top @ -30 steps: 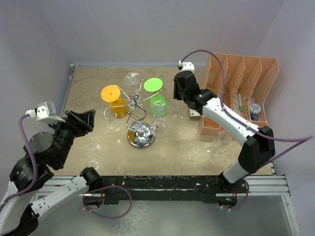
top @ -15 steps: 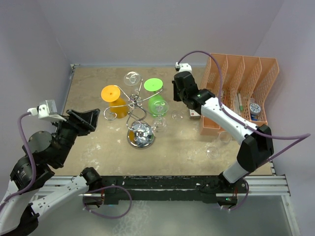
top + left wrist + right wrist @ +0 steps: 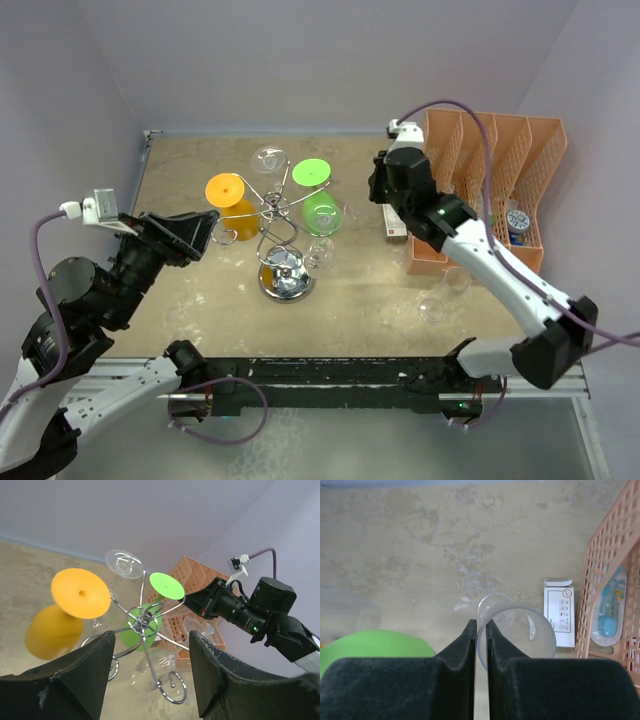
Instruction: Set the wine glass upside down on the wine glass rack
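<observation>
1. Two tools stood differently. The right tool [image 3: 480, 622] had its fingers pressed almost together, pinching the wall of the clear wine glass [image 3: 516, 630] at its rim. The left tool [image 3: 150, 637] was partly open and held nothing.
2. The wine glass sat right at the right tool's fingertips with its mouth toward that tool. Its long axis ran away from the tool toward the surface [image 3: 410, 540], and a smaller circle showed beyond the rim. Whether it touched the surface could not be told.
3. The wine glass rack [image 3: 278, 228] stood upright ahead of the left tool's fingertips and off to the left of the right tool. An orange glass [image 3: 80, 592], a green glass [image 3: 166, 585] and a clear glass [image 3: 124, 562] hung on it, feet uppermost.
4. A white box [image 3: 558, 611] lay just past the held glass, beside the orange mesh organiser [image 3: 490, 170]. It bore dark print and a round orange mark, too small to read.
5. Only the right wrist view showed the pinch; from the top the held glass was barely visible. The top view alone showed the rack's mirrored base and another clear glass [image 3: 436, 308] under the right forearm. The left wrist view showed the rack's curled arms from above.
</observation>
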Motion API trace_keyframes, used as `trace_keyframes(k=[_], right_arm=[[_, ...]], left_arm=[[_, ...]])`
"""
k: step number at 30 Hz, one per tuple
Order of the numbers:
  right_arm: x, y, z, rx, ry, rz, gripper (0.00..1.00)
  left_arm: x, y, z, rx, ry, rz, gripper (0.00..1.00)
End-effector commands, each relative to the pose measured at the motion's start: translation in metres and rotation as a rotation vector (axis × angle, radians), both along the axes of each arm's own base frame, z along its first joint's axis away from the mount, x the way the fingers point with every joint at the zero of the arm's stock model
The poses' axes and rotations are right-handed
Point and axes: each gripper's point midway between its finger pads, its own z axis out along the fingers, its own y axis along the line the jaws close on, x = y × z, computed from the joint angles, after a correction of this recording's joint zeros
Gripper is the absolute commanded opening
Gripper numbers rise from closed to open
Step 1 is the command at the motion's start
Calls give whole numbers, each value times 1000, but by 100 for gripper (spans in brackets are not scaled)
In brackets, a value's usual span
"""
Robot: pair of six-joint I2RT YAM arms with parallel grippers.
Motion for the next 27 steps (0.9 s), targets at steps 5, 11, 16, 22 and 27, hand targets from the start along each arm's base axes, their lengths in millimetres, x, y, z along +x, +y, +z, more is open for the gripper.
trace_keyframes(k=[5,11,16,22,27], right_arm=[[-35,-46,113,299,-323,-149,4],[-61,-67,165,446,-492,-160,1],[-80,-68,207,582,-591,-102,0],[-106,-66,257,738,-695,-4,2],[-121,-66,283,845,-768,52,5]], left_arm=[[2,-44,61,-129,-142,-167,58],[18,-77,94,-254,-208,-234,56],[41,-108,118,-358,-206,-270,54],[77,-146,134,-574,-165,-298,53],[108,-160,128,-711,-108,-232,45]])
